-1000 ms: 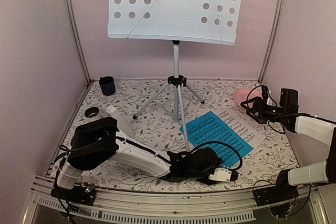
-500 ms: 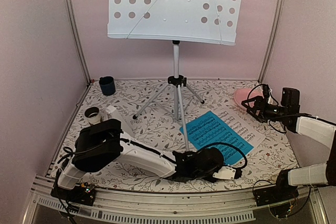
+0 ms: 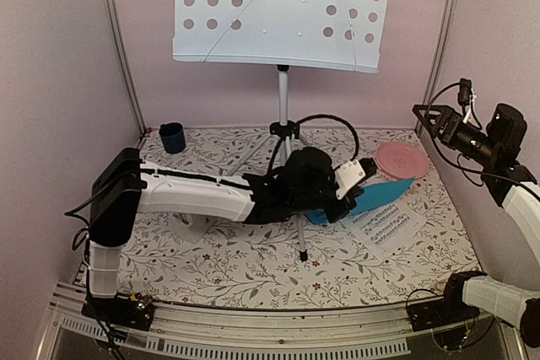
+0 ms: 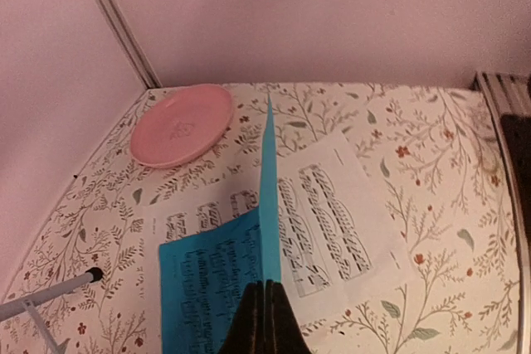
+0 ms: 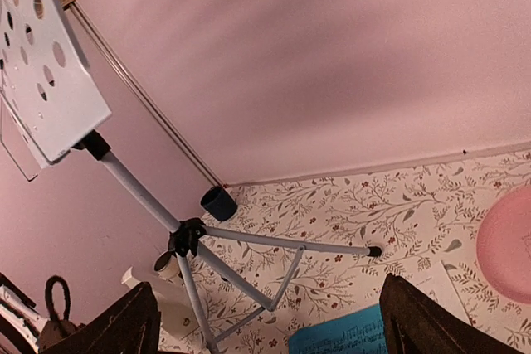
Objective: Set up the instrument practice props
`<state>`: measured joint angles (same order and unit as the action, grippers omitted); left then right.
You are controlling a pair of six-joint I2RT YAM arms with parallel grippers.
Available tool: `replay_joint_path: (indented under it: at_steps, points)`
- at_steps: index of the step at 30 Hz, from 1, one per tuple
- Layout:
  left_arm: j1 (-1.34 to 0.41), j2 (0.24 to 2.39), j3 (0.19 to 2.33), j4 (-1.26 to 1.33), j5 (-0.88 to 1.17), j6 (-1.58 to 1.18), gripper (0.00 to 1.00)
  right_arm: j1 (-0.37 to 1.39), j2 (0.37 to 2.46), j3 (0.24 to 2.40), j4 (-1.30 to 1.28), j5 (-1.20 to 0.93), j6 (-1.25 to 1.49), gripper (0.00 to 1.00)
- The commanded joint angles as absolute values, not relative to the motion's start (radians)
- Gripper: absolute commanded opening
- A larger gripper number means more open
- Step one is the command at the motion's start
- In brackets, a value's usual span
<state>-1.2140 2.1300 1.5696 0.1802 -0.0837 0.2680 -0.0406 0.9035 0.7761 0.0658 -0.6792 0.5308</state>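
Note:
The pale perforated music stand (image 3: 278,14) rises on its silver tripod (image 3: 284,130) at the back; its desk (image 5: 50,55) also shows in the right wrist view. My left gripper (image 3: 361,190) reaches under it to the right. It (image 4: 267,283) is shut on the edge of the bright blue music sheet (image 4: 216,279), which is lifted and folded up off the table (image 3: 381,194). The white music sheet (image 3: 390,227) lies flat beneath it (image 4: 332,213). My right gripper (image 3: 432,120) hangs high at the right, open and empty (image 5: 274,329). The white metronome (image 5: 166,308) peeks out from under my left arm, left of the tripod.
A pink plate (image 3: 402,159) lies at the back right, close to the sheets (image 4: 182,124). A dark blue cup (image 3: 172,137) stands at the back left corner (image 5: 219,202). The tripod legs (image 5: 282,246) spread across the middle of the floral table. Pink walls close in three sides.
My left gripper shut on the blue sheet near the front edge, then lifted and carried it back toward the plate. The right arm rose higher and its jaws spread wider.

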Motion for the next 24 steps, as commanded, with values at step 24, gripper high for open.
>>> replay_joint_path:
  at_steps: [24]
  points:
    - [-1.408,1.536,1.252,0.576,-0.860,-0.183,0.00,0.540,1.035,1.127,-0.240,-0.508,0.188,0.88]
